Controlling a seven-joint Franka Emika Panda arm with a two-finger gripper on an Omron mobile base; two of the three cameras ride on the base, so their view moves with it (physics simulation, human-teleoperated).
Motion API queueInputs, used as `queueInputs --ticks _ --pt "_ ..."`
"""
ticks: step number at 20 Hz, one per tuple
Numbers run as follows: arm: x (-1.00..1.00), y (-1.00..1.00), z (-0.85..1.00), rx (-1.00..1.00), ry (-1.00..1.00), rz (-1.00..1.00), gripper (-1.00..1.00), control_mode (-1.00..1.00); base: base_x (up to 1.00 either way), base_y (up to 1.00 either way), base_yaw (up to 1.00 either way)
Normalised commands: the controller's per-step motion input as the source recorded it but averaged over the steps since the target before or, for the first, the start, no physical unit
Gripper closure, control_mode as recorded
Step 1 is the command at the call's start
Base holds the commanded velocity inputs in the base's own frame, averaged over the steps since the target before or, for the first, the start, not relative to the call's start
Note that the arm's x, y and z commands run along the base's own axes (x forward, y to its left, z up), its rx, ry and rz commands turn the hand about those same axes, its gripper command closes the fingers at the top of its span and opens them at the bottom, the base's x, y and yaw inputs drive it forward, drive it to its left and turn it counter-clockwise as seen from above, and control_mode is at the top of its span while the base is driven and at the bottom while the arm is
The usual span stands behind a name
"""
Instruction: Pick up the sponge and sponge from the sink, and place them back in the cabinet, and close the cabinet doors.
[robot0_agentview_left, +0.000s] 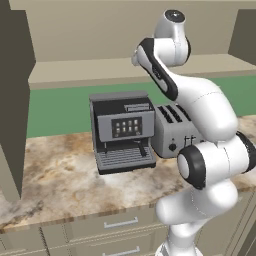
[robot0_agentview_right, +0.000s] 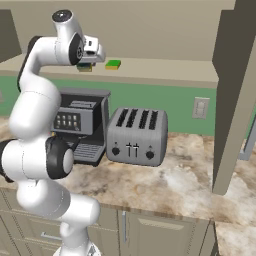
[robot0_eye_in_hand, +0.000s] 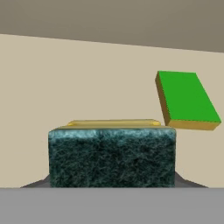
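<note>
Cabinet (robot0_agentview_right: 165, 30) stands open around the claw, its beige shelf (robot0_agentview_right: 160, 75) just below the claw and one door (robot0_agentview_right: 232, 100) swung out far to the side. Below the claw, on the marble tabletop (robot0_agentview_right: 170, 185), sit a coffee machine (robot0_agentview_right: 80, 127) and a four-slot toaster (robot0_agentview_right: 137, 136). The claw (robot0_agentview_right: 89, 59) is closed on the dark green sponge (robot0_eye_in_hand: 111, 157), low over the shelf. The bright green sponge (robot0_eye_in_hand: 186, 99) lies on the shelf just beside it, apart.

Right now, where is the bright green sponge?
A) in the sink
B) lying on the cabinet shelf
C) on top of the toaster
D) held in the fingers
B: the bright green sponge lies flat on the cabinet shelf, beside the dark-topped sponge at the gripper.
</note>
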Motion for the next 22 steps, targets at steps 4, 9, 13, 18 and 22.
queueInputs --ticks 4,9,13,18,22 --pt "0.13 0.04 -0.15 0.0 0.0 0.0 1.0 -1.0 0.0 0.0 0.0" --pt "0.11 0.01 -0.13 0.0 0.0 0.0 1.0 -1.0 0.0 0.0 0.0" --pt "0.1 0.0 -0.14 0.0 -0.01 0.0 1.0 -1.0 0.0 0.0 0.0" --pt "0.13 0.0 -0.12 0.0 -0.02 0.0 1.0 -1.0 0.0 0.0 0.0" --pt "0.16 0.0 -0.06 0.0 -0.03 0.0 1.0 -1.0 0.0 0.0 0.0"
